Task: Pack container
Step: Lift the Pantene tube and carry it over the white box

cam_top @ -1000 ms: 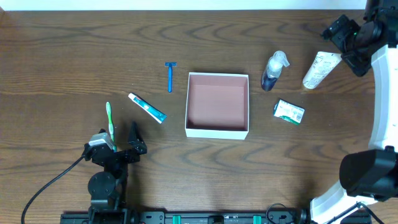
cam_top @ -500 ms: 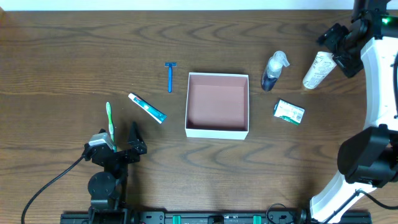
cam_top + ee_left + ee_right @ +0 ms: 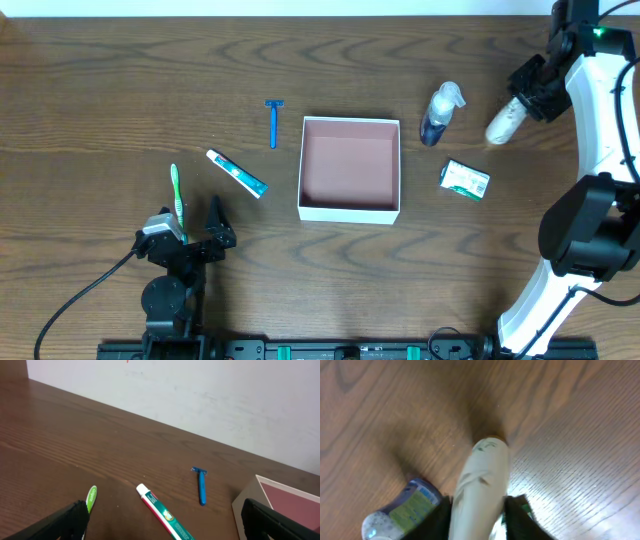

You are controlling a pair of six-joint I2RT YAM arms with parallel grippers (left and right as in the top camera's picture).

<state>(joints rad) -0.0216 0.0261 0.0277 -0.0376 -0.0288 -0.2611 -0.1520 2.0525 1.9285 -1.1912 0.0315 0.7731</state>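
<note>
**Right pincer gripping the white tube**
My right pincer (image 3: 527, 88) is pressing both fingers on the white tube (image 3: 482, 475), at one end of it; the left pincer (image 3: 167, 520) is standing wide open. The container (image 3: 349, 211) is lying well apart from the right pincer, beyond the spray bottle (image 3: 440, 113). I am judging it light, stiff and easily pushed, best held by one wall.

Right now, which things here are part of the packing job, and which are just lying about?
Likely for the job: container, white tube gripped by the right gripper, spray bottle, green box, razor, toothpaste, toothbrush.
Just lying about: black cable.
</note>
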